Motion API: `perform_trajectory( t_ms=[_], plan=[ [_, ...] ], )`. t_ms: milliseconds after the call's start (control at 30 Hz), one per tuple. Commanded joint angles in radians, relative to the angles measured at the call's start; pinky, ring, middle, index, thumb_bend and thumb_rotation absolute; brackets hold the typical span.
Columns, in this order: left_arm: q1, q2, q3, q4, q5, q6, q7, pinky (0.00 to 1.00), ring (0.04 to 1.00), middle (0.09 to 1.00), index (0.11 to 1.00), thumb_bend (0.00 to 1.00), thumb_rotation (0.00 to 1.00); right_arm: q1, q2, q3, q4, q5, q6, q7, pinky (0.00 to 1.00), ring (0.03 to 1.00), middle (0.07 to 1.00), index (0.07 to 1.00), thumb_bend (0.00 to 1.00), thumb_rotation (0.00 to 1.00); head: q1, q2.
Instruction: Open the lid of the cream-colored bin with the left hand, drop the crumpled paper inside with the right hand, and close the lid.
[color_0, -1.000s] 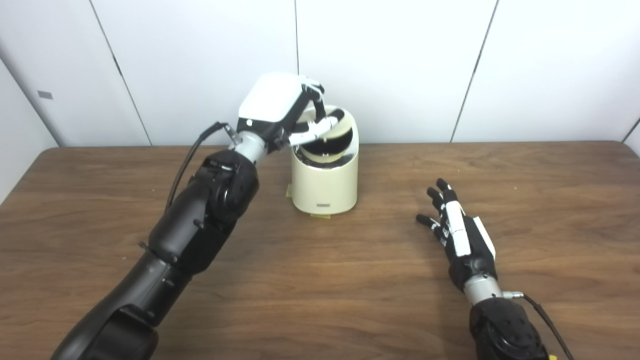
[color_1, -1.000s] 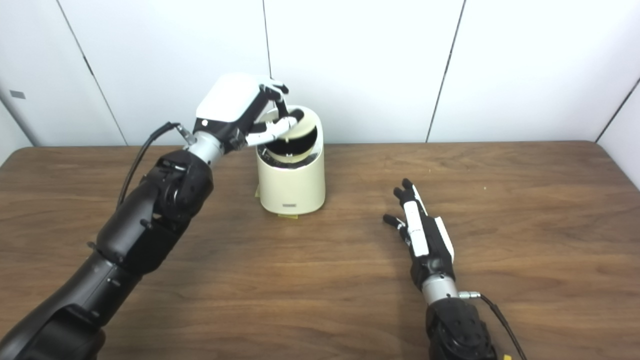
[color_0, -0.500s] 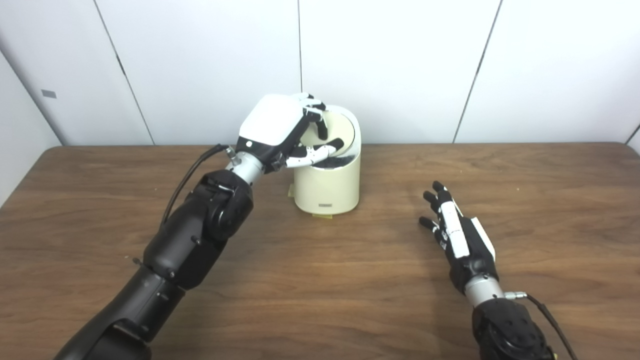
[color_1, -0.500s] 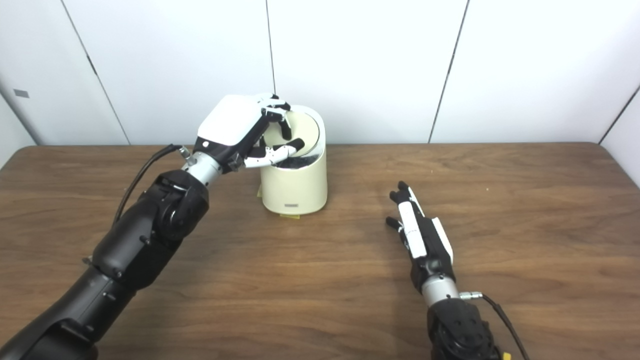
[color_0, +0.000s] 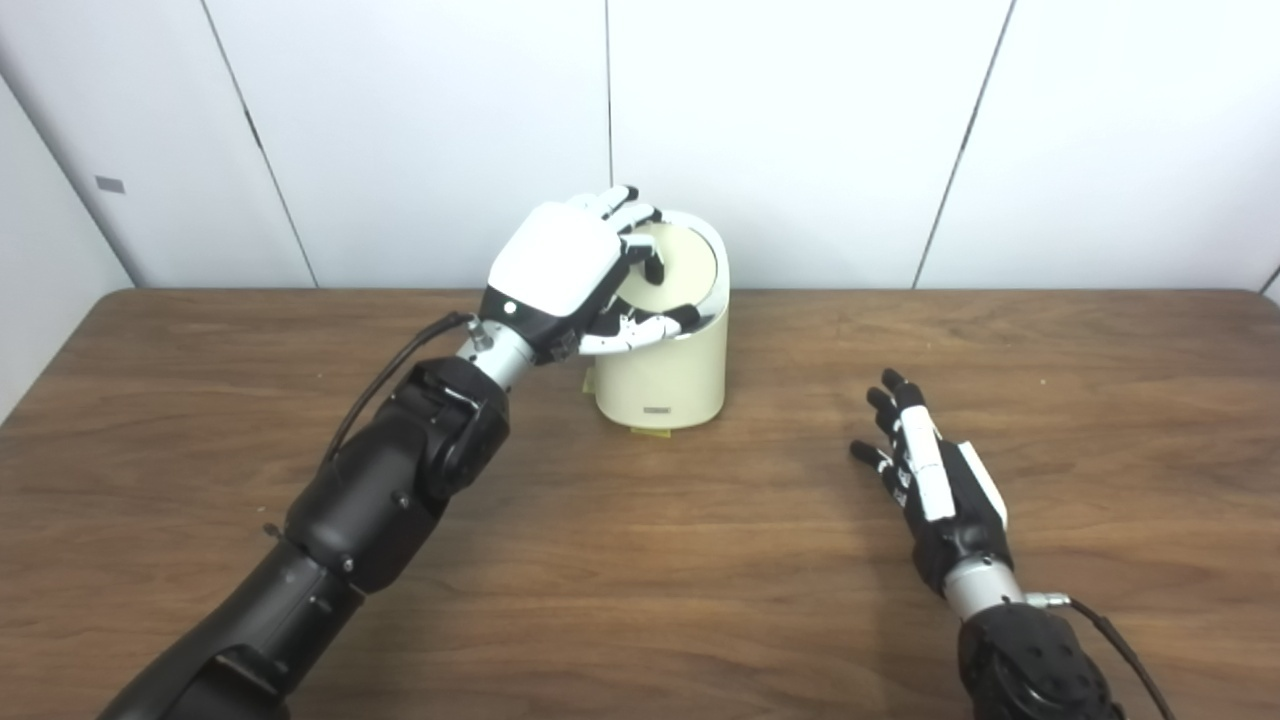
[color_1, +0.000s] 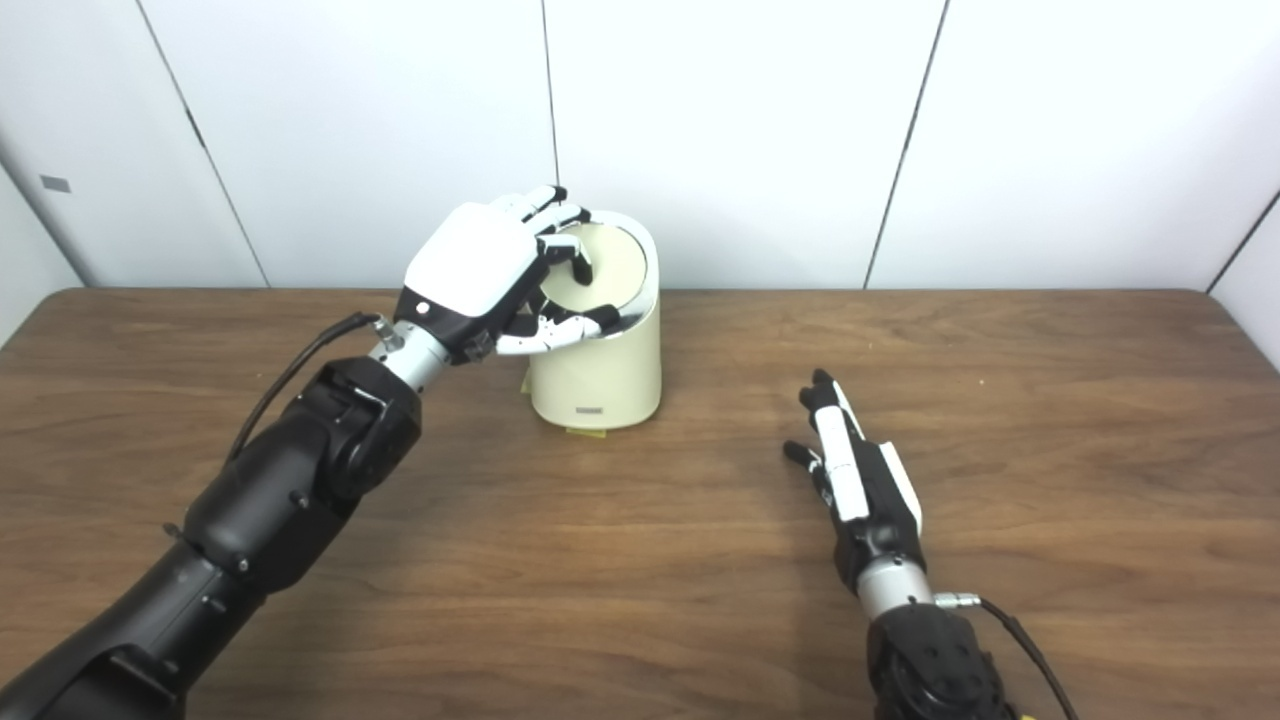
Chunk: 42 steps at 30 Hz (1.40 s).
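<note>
Cream-colored bin (color_0: 662, 375) at the counter's (color_0: 640, 560) twelve-o'clock edge, its lid (color_0: 680, 268) nearly level across the rim. Left hand (color_0: 570, 270) rests at the bin's nine-o'clock side, fingers curled loosely over the lid. Right hand (color_0: 935, 485) lies empty at four o'clock, fingers spread. No crumpled paper is visible; judged stage: closing nearly complete.
</note>
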Motion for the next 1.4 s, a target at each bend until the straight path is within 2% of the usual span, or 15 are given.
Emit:
perform_trajectory(
  t_ms=[0,67,133,167,233,267,400,500,633,700,800,1000,1100,1300,1367],
  plan=[
    [0.035,0.025,-0.023,0.026,0.021,-0.008,-0.043,0.87,0.939,0.876,0.599,0.53,0.94,-0.021,-0.008,-0.006,-0.021,0.004,-0.010,0.002,1.00,1.000,0.972,0.986,0.61,0.98,0.000,0.002],
    [0.043,0.015,0.002,0.008,-0.018,0.000,-0.055,0.87,0.930,0.871,0.602,0.53,0.96,-0.021,-0.008,-0.009,-0.023,0.008,-0.009,0.003,1.00,1.000,0.972,0.983,0.61,0.98,0.000,0.002],
    [0.060,-0.008,0.056,-0.032,-0.111,0.010,-0.072,0.84,0.897,0.844,0.597,0.52,0.85,-0.025,-0.012,-0.010,-0.016,0.006,-0.013,0.002,1.00,1.000,0.974,0.987,0.60,0.98,0.000,0.002],
    [0.071,-0.025,0.089,-0.059,-0.172,0.021,-0.086,0.80,0.868,0.828,0.605,0.50,0.76,-0.027,-0.015,-0.012,-0.011,0.006,-0.016,0.002,1.00,1.000,0.969,0.985,0.61,0.99,0.006,0.001],
    [0.092,-0.061,0.155,-0.116,-0.279,0.061,-0.116,0.78,0.849,0.817,0.614,0.49,0.71,-0.029,-0.017,-0.017,-0.003,0.009,-0.017,0.001,1.00,1.000,0.968,0.984,0.61,0.99,0.007,-0.001],
    [0.104,-0.085,0.197,-0.159,-0.346,0.101,-0.139,0.75,0.829,0.806,0.663,0.48,0.71,-0.029,-0.019,-0.020,0.002,0.012,-0.019,0.002,1.00,1.000,0.963,0.980,0.61,0.99,0.007,-0.001],
    [0.139,-0.169,0.336,-0.270,-0.563,0.212,-0.197,0.79,0.861,0.853,0.810,0.48,0.74,-0.030,-0.020,-0.026,0.005,0.023,-0.019,0.006,1.00,1.000,0.961,0.981,0.60,0.99,0.009,0.000],
    [0.161,-0.229,0.435,-0.339,-0.703,0.287,-0.197,0.82,0.865,0.860,0.890,0.43,0.75,-0.034,-0.014,-0.036,0.010,0.042,-0.023,0.003,1.00,1.000,0.959,0.975,0.61,0.96,0.015,-0.001],
    [0.202,-0.275,0.540,-0.417,-0.832,0.356,-0.178,0.85,0.873,0.873,0.954,0.48,0.75,-0.041,-0.007,-0.052,0.020,0.079,-0.043,0.010,1.00,0.995,0.956,0.961,0.61,0.93,0.022,-0.002],
    [0.229,-0.285,0.572,-0.452,-0.872,0.379,-0.171,0.88,0.885,0.886,0.967,0.48,0.74,-0.042,-0.008,-0.056,0.023,0.097,-0.056,0.016,1.00,0.989,0.960,0.958,0.62,0.93,0.025,-0.002],
    [0.297,-0.302,0.624,-0.505,-0.939,0.386,-0.148,0.90,0.889,0.883,0.953,0.39,0.70,-0.044,-0.006,-0.061,0.025,0.122,-0.083,0.026,1.00,0.982,0.962,0.948,0.61,0.91,0.025,0.000],
    [0.452,-0.353,0.709,-0.595,-1.109,0.404,-0.118,0.95,0.927,0.931,0.960,0.41,0.64,-0.042,0.002,-0.063,0.026,0.140,-0.136,0.029,0.98,0.947,0.949,0.928,0.62,0.85,0.023,0.008],
    [0.512,-0.362,0.718,-0.627,-1.152,0.410,-0.110,0.95,0.951,0.958,0.967,0.44,0.69,-0.041,0.008,-0.069,0.025,0.161,-0.152,0.032,0.94,0.935,0.942,0.918,0.62,0.84,0.023,0.011],
    [0.648,-0.357,0.707,-0.667,-1.180,0.401,-0.108,0.98,0.966,0.970,0.990,0.43,0.80,-0.038,-0.003,-0.075,0.021,0.205,-0.213,0.061,0.93,0.940,0.948,0.918,0.61,0.87,0.024,0.012],
    [0.680,-0.366,0.713,-0.661,-1.199,0.390,-0.101,0.98,0.961,0.962,0.983,0.44,0.77,-0.039,-0.006,-0.078,0.017,0.215,-0.217,0.064,0.93,0.940,0.948,0.917,0.62,0.87,0.024,0.014]
  ],
)
